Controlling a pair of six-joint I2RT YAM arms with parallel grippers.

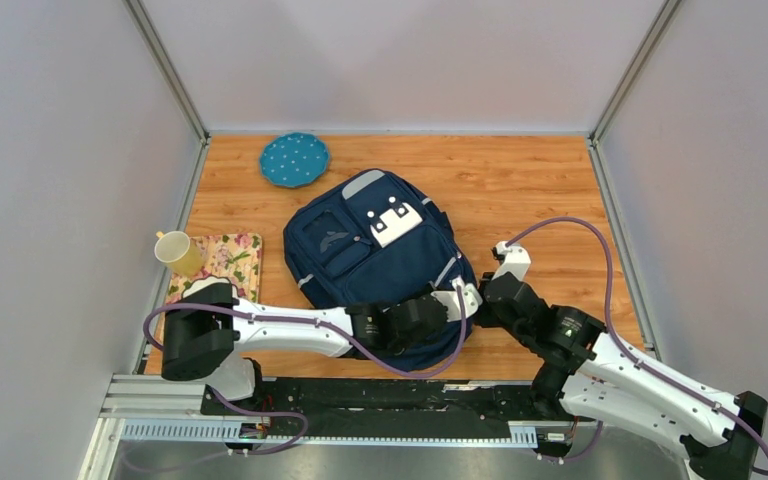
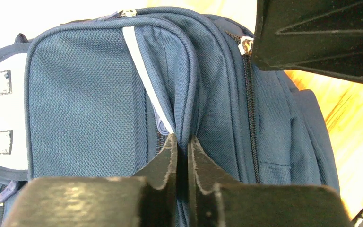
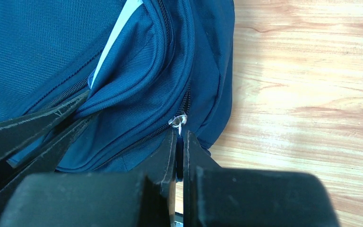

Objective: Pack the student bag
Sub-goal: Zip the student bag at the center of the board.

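Nearest, two black grippers meet at the bag's near end: the left gripper [image 2: 182,142] has its jaws narrowed onto a ridge of woven fabric, while the right gripper [image 3: 179,137] has its jaws pressed together with the tips at one small metal zipper pull [image 3: 178,121]; whether they grip it I cannot tell. The one navy student bag [image 1: 380,250], coarse-woven with a pale stripe, lies flat mid-table on the wood-grain table [image 1: 520,190]. To its left are one rectangular floral mat [image 1: 232,262], one round teal dotted plate [image 1: 294,159] and one yellow mug [image 1: 177,251].

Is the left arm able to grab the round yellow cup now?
Probably not yet: the left gripper is pinching a fold of the navy blue fabric backpack. The yellow cup stands unblocked near the arm's base.
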